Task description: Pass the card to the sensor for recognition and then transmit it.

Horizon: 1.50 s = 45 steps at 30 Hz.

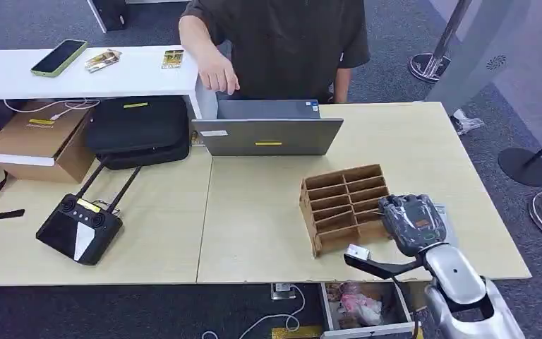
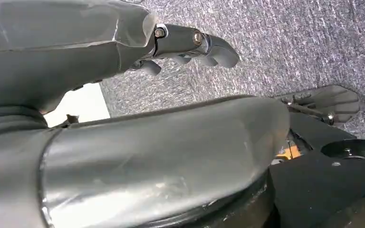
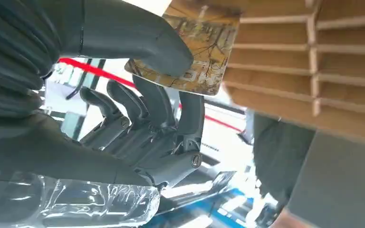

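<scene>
Yellow-brown card (image 3: 204, 52) pinched in right hand (image 3: 138, 95), beside wooden rack (image 3: 313, 61)

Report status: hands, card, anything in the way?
Right hand pinches card beside wooden rack. Left hand hangs over carpet, holding nothing, fingers curled. Laptop and a person's hand beyond the rack; nothing against the card.

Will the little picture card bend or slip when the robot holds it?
The thin yellow-brown printed card looks flat and unbent between the thumb and fingers of the right hand, so probably stiff. Its surface seems glossy, so it might slip. Being thin, it's likely light.
</scene>
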Motion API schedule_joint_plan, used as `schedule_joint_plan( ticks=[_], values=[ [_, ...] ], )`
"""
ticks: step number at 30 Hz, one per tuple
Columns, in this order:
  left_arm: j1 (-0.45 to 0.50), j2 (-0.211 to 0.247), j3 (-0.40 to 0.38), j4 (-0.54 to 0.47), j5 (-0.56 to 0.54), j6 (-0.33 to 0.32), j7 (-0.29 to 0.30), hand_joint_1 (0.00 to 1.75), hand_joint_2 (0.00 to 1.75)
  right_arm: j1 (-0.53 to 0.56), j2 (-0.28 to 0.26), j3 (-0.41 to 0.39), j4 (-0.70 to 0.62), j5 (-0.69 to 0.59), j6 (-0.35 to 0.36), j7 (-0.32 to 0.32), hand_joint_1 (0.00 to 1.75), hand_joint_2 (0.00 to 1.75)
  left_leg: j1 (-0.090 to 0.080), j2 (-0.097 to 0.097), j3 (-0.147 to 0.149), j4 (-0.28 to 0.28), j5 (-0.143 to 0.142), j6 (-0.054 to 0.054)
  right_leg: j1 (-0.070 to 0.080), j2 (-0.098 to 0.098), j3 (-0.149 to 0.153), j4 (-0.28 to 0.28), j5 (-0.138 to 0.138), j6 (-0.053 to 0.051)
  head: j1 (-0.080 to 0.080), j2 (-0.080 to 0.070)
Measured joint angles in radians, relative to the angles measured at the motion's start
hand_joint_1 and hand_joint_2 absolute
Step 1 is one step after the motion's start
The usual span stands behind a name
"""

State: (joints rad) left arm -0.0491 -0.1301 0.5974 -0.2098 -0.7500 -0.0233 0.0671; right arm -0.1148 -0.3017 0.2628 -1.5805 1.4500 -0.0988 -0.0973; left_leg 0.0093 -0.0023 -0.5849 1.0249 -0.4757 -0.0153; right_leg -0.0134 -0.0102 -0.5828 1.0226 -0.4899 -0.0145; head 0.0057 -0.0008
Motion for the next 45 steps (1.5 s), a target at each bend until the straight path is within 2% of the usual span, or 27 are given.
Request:
schedule_joint_plan(
  ticks=[19, 23, 28, 31, 35, 39, 45],
  values=[
    [0.0, -0.001, 0.027, 0.0, -0.004, -0.015, -0.002, 0.0, 0.0, 0.042, -0.003, -0.094, -0.154, 0.012, -0.052, 0.025, 1.75, 1.75, 0.0, 0.0, 0.0, 0.0, 0.0, 0.0, 0.0, 0.0, 0.0, 0.0, 0.0, 0.0, 0.0, 0.0],
    [0.0, -0.003, 0.028, 0.0, -0.016, -0.018, -0.007, 0.0, 0.0, 0.035, 0.005, -0.103, -0.159, -0.021, -0.15, 0.021, 1.75, 1.75, 0.0, 0.0, -0.001, 0.0, 0.0, 0.0, 0.0, 0.0, 0.0, 0.0, 0.0, 0.0, 0.0, 0.0],
    [-0.008, -0.012, 0.028, 0.0, -0.045, -0.025, -0.01, 0.0, 0.0, -0.053, 0.076, -0.099, -0.108, -0.102, -0.26, -0.019, 1.75, 1.75, 0.0, 0.002, 0.0, 0.0, 0.0, 0.0, 0.0, 0.001, 0.0, 0.001, 0.0, 0.0, 0.0, 0.0],
    [-0.015, -0.018, 0.028, 0.0, -0.063, -0.03, -0.01, 0.0, 0.0, -0.131, 0.144, -0.083, -0.044, -0.136, -0.285, -0.042, 1.75, 1.75, 0.001, 0.003, 0.001, 0.0, 0.001, -0.001, 0.0, 0.003, 0.0, 0.001, 0.001, -0.001, 0.0, 0.0],
    [-0.03, -0.026, 0.026, 0.0, -0.089, -0.035, 0.0, 0.0, 0.0, -0.253, 0.25, -0.055, 0.07, -0.133, -0.28, -0.04, 1.75, 1.75, 0.001, 0.003, 0.001, 0.0, 0.002, -0.001, 0.0, 0.003, 0.0, 0.002, 0.001, -0.001, 0.0, 0.0],
    [-0.044, -0.036, 0.019, 0.0, -0.125, -0.042, 0.023, 0.0, 0.0, -0.361, 0.331, -0.043, 0.182, -0.121, -0.265, -0.022, 1.75, 1.75, 0.001, 0.002, 0.001, 0.0, 0.002, -0.001, 0.001, 0.002, 0.0, 0.002, 0.001, -0.001, 0.0, 0.0],
    [-0.063, -0.045, -0.004, 0.0, -0.163, -0.051, 0.047, 0.0, 0.0, -0.455, 0.404, -0.044, 0.321, -0.121, -0.259, -0.032, 1.75, 1.75, 0.001, 0.002, 0.0, 0.0, 0.001, -0.001, 0.001, 0.002, 0.0, 0.001, 0.001, -0.001, 0.0, 0.0]
  ],
)
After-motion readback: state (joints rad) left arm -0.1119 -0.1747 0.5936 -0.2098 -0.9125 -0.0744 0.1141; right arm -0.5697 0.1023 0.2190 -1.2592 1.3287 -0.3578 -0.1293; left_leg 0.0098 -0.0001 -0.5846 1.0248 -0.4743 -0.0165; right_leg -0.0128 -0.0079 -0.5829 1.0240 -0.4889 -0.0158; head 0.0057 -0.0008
